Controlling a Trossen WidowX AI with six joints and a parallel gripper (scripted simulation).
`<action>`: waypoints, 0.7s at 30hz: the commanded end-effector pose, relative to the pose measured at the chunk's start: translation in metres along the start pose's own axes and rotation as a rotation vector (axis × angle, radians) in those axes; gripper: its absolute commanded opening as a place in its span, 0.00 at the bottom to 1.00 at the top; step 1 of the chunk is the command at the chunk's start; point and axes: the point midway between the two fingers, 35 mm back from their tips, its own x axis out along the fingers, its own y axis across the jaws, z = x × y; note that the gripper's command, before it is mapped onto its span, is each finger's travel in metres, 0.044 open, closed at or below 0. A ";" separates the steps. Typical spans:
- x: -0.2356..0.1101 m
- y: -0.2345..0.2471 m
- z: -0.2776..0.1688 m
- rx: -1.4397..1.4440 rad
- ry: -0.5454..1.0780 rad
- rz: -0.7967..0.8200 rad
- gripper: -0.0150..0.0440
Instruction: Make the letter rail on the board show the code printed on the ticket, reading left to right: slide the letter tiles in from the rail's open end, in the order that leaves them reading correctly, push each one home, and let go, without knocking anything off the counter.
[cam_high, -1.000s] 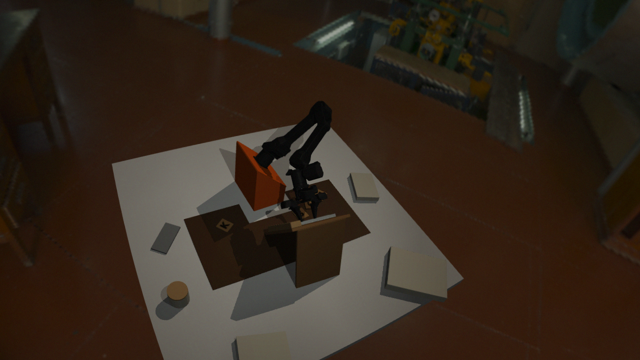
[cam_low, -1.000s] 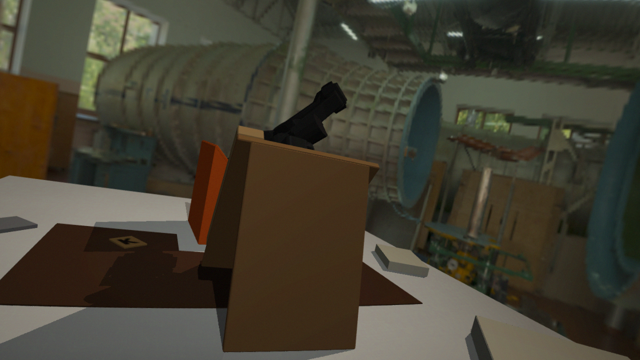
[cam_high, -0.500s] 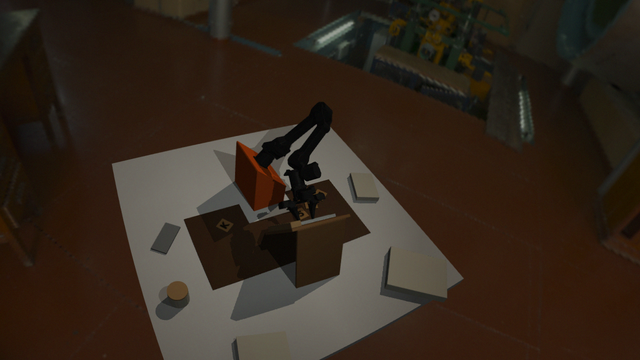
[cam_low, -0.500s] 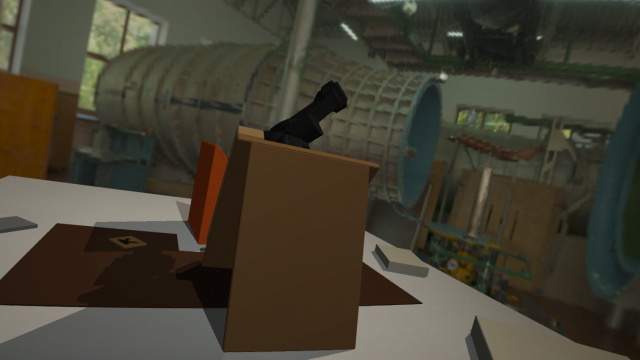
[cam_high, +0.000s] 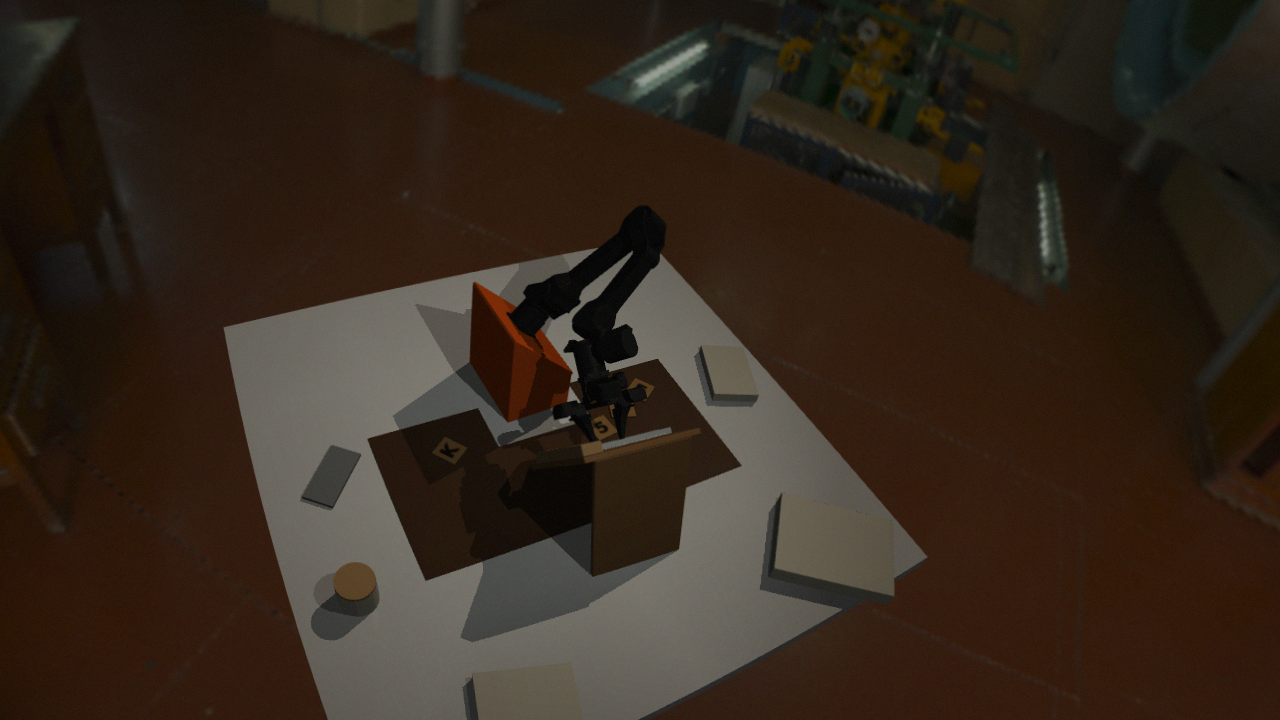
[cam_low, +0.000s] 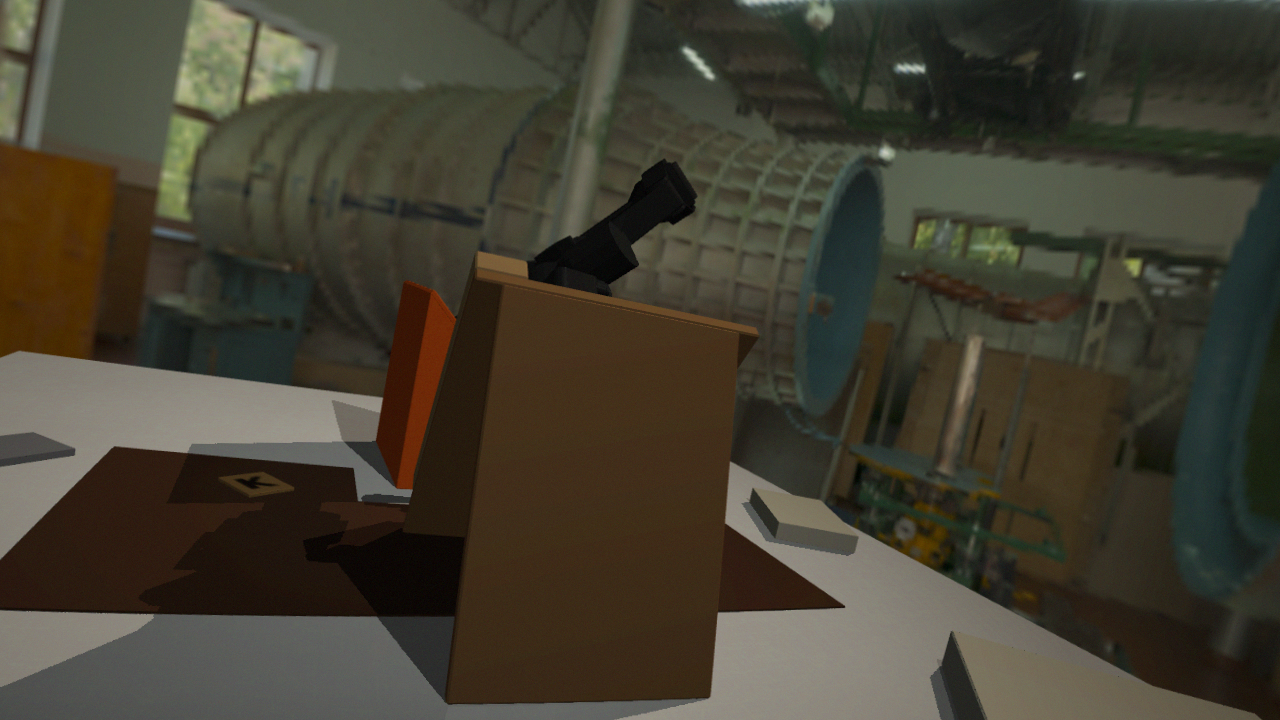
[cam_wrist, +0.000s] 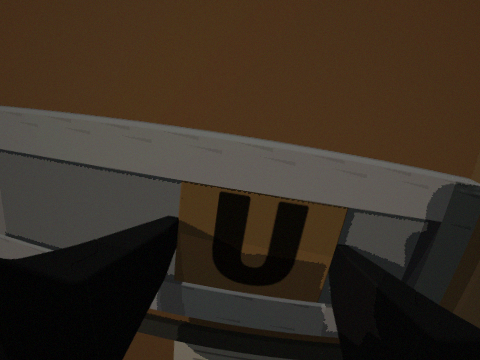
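Note:
My gripper (cam_high: 605, 435) (cam_wrist: 255, 243) is shut on the U tile (cam_wrist: 259, 240), one finger at each side. The tile sits between the lips of the pale rail (cam_high: 653, 437) (cam_wrist: 125, 140), its U upright in the wrist view. Bare channel shows left of it, and a short shadowed gap lies between it and the rail's right end. The board (cam_high: 635, 510) (cam_low: 608, 465) (cam_wrist: 225, 65) stands with its back to the top and exterior views. A K tile (cam_high: 449, 450) (cam_low: 256, 484) lies on the mat. A tile reading S or 5 (cam_high: 600, 428) shows near the fingers, with another tile (cam_high: 640, 390) behind. No ticket print is readable.
An orange wedge (cam_high: 492, 358) (cam_low: 393, 402) stands by the arm's base. A dark mat (cam_high: 411, 519) (cam_low: 89, 555) lies under the board. A grey slab (cam_high: 332, 476), a round tan-topped cylinder (cam_high: 355, 583) and beige blocks (cam_high: 729, 372) (cam_high: 832, 546) (cam_high: 528, 694) lie around it.

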 end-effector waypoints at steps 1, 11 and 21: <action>0.000 -0.002 -0.001 -0.004 0.005 0.004 0.25; 0.000 -0.008 -0.001 -0.004 0.005 0.004 0.25; 0.000 -0.014 -0.001 -0.005 0.005 0.003 0.25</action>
